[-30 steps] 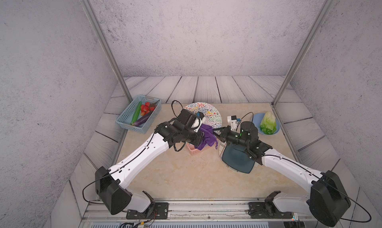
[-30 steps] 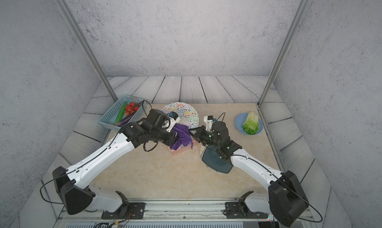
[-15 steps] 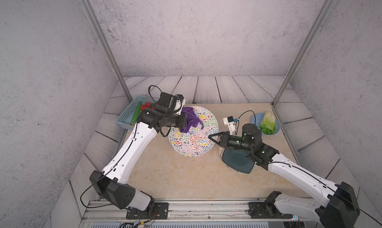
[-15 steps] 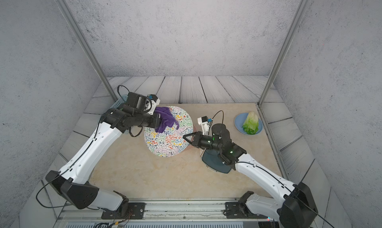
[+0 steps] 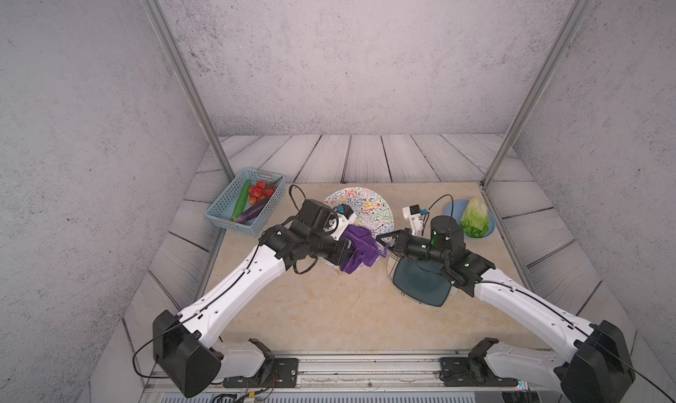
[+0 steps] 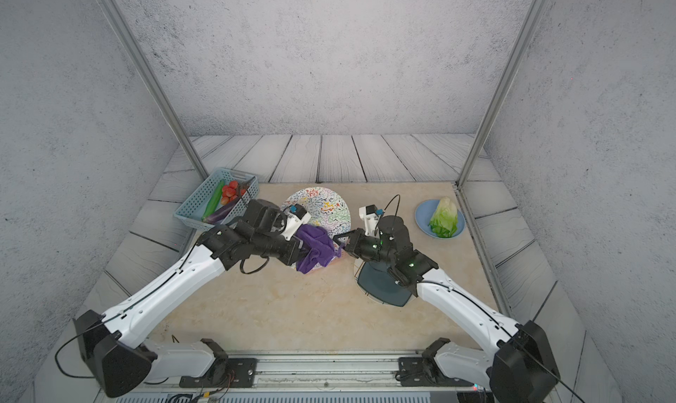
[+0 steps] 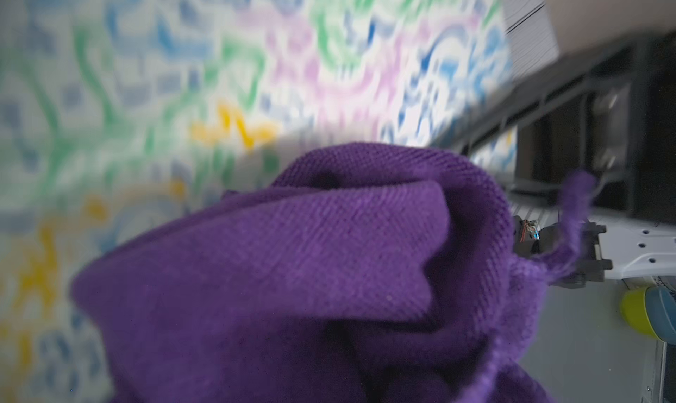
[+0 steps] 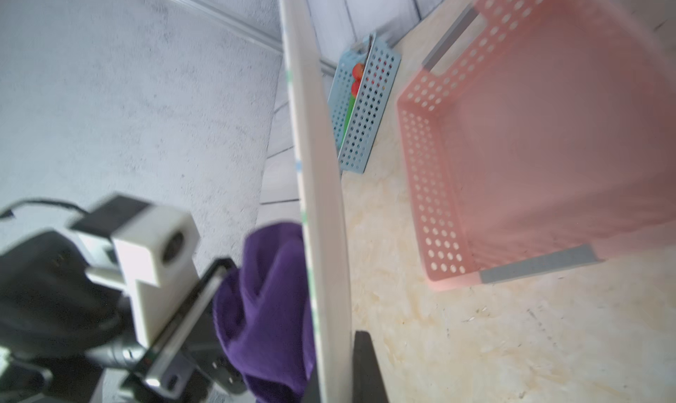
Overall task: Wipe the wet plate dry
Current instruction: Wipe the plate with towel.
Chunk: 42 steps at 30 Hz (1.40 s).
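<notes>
Front tabletop (image 5: 311, 309) open; patterned plate (image 5: 369, 207) blocks centre, basket (image 5: 239, 228) back-left, lettuce dish (image 5: 451, 209) (w/ dark plate (image 5: 417, 284) nearby) right.

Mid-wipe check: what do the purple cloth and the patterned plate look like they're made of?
The purple cloth looks like matte woven fabric, perhaps cotton: the left wrist view shows diagonal weave ribs and a frayed corner. The patterned plate looks rigid with a smooth, cream-coloured rim seen edge-on from the right wrist; ceramic or melamine, the look leaves that open.

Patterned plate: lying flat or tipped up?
Tipped up on edge. The right wrist view sees the plate edge-on; right pincer grips its rim, purple cloth against its face.
</notes>
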Each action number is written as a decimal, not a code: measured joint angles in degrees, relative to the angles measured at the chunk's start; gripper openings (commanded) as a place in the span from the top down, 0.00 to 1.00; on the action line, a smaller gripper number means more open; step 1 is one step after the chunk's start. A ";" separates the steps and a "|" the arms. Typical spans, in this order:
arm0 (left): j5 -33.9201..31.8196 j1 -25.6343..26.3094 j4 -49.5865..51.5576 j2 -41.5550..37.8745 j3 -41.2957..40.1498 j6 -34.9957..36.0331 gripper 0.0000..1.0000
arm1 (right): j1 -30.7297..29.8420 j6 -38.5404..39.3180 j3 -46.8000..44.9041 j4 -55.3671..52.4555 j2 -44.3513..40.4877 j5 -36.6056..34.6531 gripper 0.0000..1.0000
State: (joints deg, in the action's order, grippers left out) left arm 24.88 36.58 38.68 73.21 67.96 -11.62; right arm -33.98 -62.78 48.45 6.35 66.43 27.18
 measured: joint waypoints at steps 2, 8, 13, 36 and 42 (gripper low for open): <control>-0.37 -3.23 -0.24 -1.68 -2.36 -2.64 1.00 | 0.35 1.09 0.00 -0.37 0.00 -0.11 1.00; 0.90 -16.33 0.61 -0.72 2.01 -8.57 1.00 | -1.42 1.97 0.15 0.83 -1.11 0.35 1.00; 4.61 -12.07 0.46 6.56 15.23 -8.59 1.00 | -2.73 2.08 0.13 0.70 -3.67 0.48 1.00; 17.59 -15.85 -37.03 -13.75 -12.76 -41.09 1.00 | 10.80 -13.44 -1.38 20.22 -5.51 3.37 1.00; 19.82 -15.89 -54.40 -10.93 -12.85 -60.19 1.00 | 10.78 -18.27 -0.83 29.66 -6.51 6.88 1.00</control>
State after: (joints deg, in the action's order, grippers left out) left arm 44.71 20.69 -15.73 62.28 55.11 -71.81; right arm -23.20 -81.06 47.62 36.01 59.92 34.06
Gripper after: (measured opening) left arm 0.083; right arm 0.062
